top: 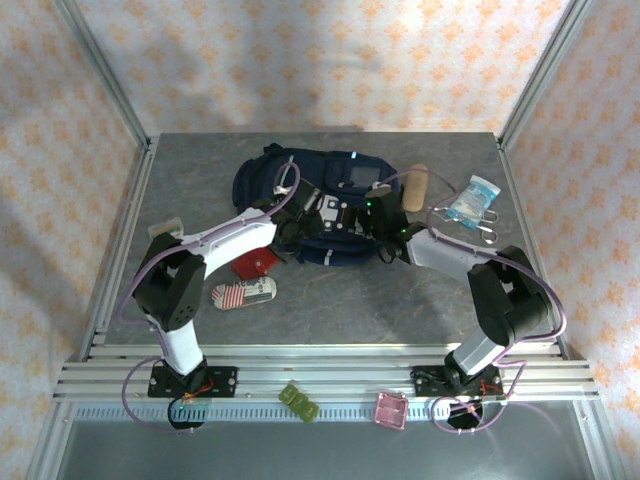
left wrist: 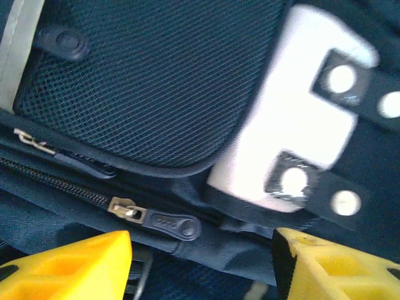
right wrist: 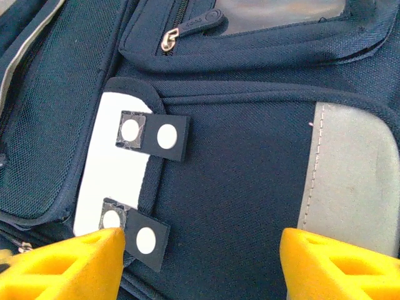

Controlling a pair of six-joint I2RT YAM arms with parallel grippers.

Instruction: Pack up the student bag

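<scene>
The student bag (top: 300, 180), navy-blue with grey patches, lies flat at the back middle of the table. My left gripper (top: 316, 214) hovers over its near edge. In the left wrist view this gripper (left wrist: 203, 265) stands open, and a dark zipper pull (left wrist: 165, 224) on a fold of bag fabric lies between the yellow fingers, untouched. My right gripper (top: 386, 216) is over the bag's right part. Seen from the right wrist, the gripper (right wrist: 200, 269) is open above the front pocket, between a white patch with dark tabs (right wrist: 109, 169) and a grey reflective patch (right wrist: 350, 181).
On the table left of the bag lie a red item (top: 255, 263), a striped pencil case (top: 243, 294) and a small pale block (top: 165, 229). To the right are a tan roll (top: 413, 186), a clear packet (top: 472, 200) and scissors (top: 485, 228). Green (top: 299, 403) and pink (top: 391, 410) pieces sit on the front rail.
</scene>
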